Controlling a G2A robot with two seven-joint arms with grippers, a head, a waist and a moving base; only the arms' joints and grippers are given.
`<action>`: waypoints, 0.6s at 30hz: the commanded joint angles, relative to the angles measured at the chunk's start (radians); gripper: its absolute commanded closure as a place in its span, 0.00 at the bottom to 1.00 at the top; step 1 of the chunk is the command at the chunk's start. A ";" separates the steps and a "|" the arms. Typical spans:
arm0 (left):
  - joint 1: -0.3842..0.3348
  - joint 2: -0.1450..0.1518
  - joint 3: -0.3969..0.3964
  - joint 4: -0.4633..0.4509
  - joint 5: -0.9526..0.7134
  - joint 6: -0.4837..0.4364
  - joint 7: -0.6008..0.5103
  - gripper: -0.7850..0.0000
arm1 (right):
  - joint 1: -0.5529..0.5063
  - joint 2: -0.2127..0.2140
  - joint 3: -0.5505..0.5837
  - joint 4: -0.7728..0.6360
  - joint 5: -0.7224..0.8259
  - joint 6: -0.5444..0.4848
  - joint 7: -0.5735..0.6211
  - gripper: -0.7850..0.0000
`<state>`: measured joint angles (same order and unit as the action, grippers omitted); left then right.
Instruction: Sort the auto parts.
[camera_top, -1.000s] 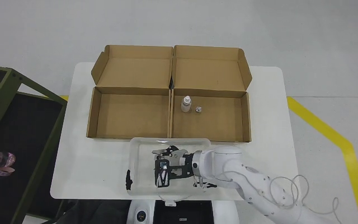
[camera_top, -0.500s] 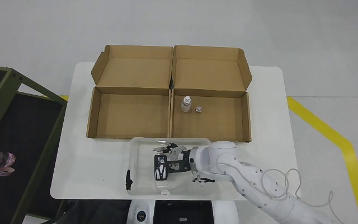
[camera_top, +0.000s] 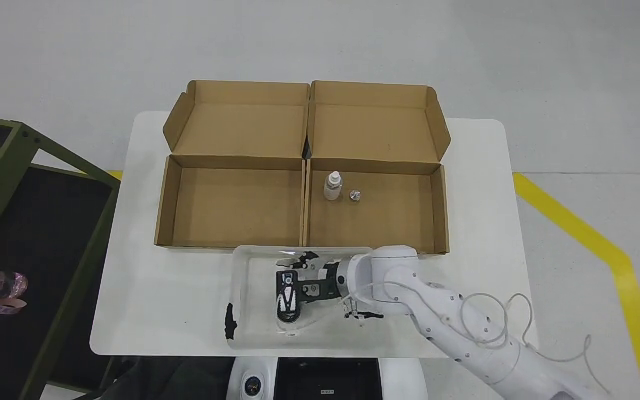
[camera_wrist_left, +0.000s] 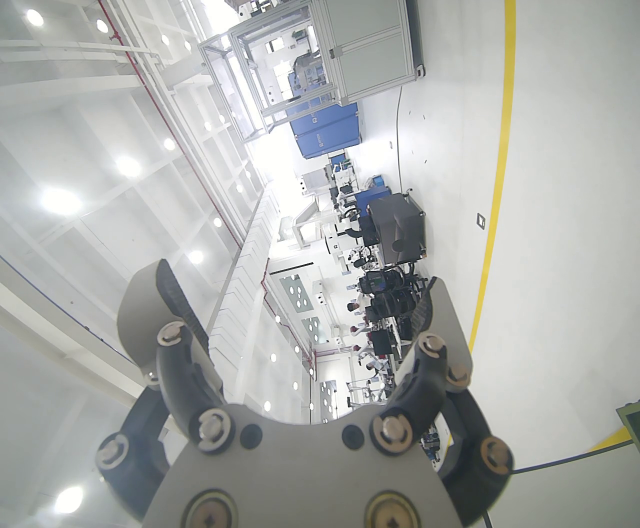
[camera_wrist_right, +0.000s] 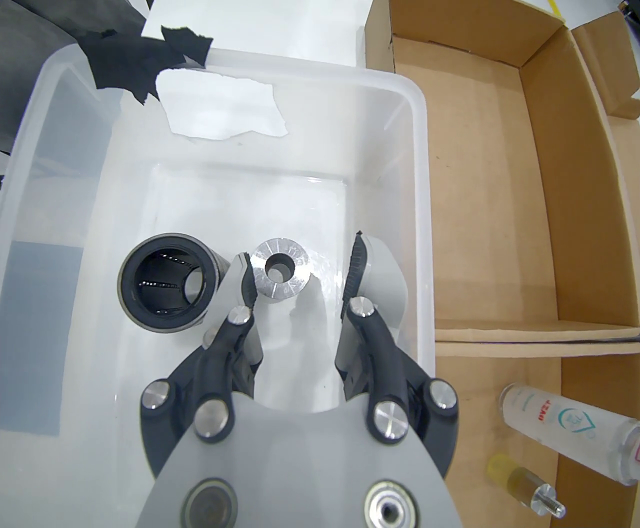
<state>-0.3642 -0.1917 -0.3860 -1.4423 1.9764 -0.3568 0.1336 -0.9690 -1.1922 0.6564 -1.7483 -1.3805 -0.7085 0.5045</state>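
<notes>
My right gripper (camera_wrist_right: 300, 272) is open, down inside the clear plastic bin (camera_wrist_right: 410, 165). A small silver metal bushing (camera_wrist_right: 280, 272) stands on the bin floor beyond its fingertips, touching neither finger. Beside it lies a black cylindrical bearing (camera_wrist_right: 165, 282) with a steel rim. In the top view the right gripper (camera_top: 292, 291) sits in the bin (camera_top: 250, 262) at the table's front. The right-hand cardboard box (camera_top: 400, 215) holds a clear white bottle (camera_top: 333, 185) and a small threaded part (camera_top: 353, 196). My left gripper (camera_wrist_left: 300, 300) is open and points out along a hall.
The left-hand cardboard box (camera_top: 232, 205) stands beside the right-hand one behind the bin, both lids folded back. A torn paper label (camera_wrist_right: 220, 112) and black tape (camera_wrist_right: 135, 55) are stuck on the bin's left wall. A dark green frame (camera_top: 40, 250) stands left of the table.
The right gripper has shifted toward the far side of the bin and a little left, closing in on the silver bushing. The boxes and their contents stay put.
</notes>
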 joint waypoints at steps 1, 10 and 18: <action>0.000 0.000 0.000 0.000 0.000 0.000 0.000 0.00 | 0.001 -0.002 -0.002 0.006 0.001 -0.002 0.000 0.56; 0.000 0.000 0.000 0.000 0.000 0.000 0.000 0.00 | 0.011 -0.016 -0.025 0.035 0.000 -0.011 -0.003 0.55; 0.000 0.000 0.000 0.000 0.000 0.000 0.000 0.00 | 0.032 -0.032 -0.044 0.076 0.005 -0.011 -0.006 0.55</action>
<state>-0.3642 -0.1917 -0.3860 -1.4423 1.9764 -0.3568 0.1336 -0.9387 -1.2230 0.6138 -1.6754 -1.3757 -0.7199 0.4979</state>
